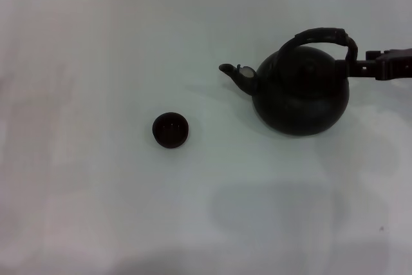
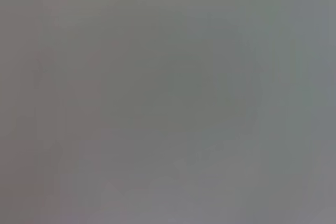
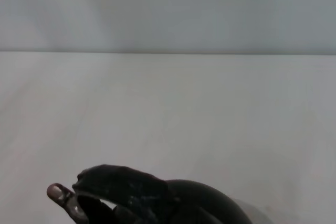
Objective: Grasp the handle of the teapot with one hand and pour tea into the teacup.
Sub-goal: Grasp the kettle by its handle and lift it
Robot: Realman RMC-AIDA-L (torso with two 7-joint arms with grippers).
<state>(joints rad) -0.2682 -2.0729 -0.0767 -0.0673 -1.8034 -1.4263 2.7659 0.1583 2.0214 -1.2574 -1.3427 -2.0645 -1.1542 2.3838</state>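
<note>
no readable text or markings anywhere.

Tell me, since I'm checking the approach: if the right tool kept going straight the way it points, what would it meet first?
Probably the handle of the teapot: the right tool points across at its near end, seemingly touching already; depth is unclear.

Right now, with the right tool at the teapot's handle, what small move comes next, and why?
Probably carry the teapot toward the robot's left. Its spout points that way but sits well short of the teacup. The right tool meets the handle at its right foot; whether it grips is unclear, so check first.
</note>
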